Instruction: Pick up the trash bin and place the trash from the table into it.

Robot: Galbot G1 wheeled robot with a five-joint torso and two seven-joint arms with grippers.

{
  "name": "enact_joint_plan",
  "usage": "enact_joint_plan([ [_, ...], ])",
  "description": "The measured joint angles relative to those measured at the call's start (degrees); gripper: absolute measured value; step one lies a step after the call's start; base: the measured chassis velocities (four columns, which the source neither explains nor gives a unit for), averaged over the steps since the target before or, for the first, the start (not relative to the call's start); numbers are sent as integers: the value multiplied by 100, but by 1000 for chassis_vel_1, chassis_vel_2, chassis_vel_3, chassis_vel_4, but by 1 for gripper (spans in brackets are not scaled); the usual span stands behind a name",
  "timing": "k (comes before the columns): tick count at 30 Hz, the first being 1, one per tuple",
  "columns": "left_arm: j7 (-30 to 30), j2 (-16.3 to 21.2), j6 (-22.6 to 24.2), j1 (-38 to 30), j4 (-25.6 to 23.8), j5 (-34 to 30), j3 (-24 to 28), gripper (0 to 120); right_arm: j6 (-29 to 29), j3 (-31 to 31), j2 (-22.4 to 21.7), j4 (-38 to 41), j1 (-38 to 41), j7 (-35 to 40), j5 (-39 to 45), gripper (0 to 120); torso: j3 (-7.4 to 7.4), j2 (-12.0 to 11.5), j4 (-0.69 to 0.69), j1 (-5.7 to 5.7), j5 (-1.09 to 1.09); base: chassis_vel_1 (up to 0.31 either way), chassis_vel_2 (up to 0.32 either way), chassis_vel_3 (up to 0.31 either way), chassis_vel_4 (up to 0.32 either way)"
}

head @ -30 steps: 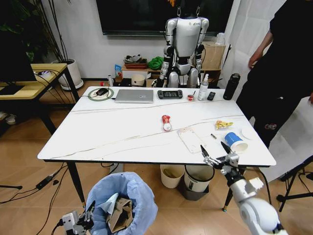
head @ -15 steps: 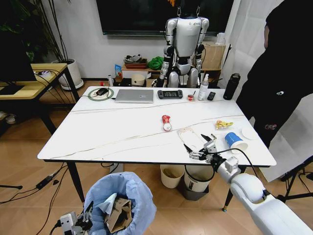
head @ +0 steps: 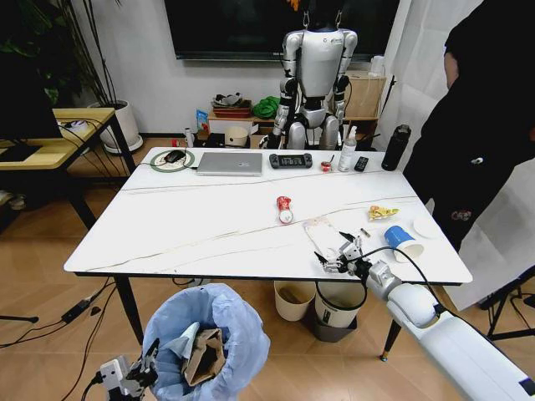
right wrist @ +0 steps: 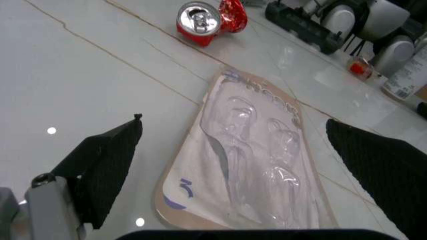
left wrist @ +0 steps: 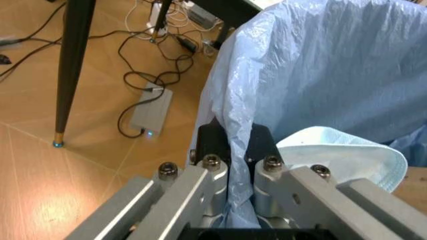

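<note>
Head view shows the right gripper [head: 338, 255], fingers apart over the clear plastic sheet [head: 324, 236] on the worktop [head: 209, 225], while the left gripper [head: 144, 369] has its fingers clamped on the trash bin [head: 209, 342].

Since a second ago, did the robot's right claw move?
Yes. The right gripper has slid toward the robot's left and forward, from beside the blue-and-white paper cup to the near end of the clear plastic pack on the table, fingers open.

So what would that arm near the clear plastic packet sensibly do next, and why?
Probably lower and close. The right gripper is open, its fingers straddling the clear plastic packet, which lies flat on the table, not yet gripped. The left gripper already pinches the trash bin bag below the table edge, ready to receive it.
</note>
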Motion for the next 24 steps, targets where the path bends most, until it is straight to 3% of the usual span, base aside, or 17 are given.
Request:
enact_joint_plan([
  [11, -59, 41, 72, -16, -56, -23, 2, 0, 60, 105, 54, -293, 124, -58, 5, 97, 0, 0, 0, 0, 0, 0, 0, 0, 0],
  [22, -52, 55, 71, -28, -85, -2, 6, 0, 167, 224, 40, -448, 64, -146, -15, 53, 0, 1, 0, 0, 0, 0, 0, 0, 0],
  [24, -51, 55, 70, -28, -94, -2, 6, 0, 172, 231, 40, -451, 60, -149, -16, 50, 0, 1, 0, 0, 0, 0, 0, 0, 0],
])
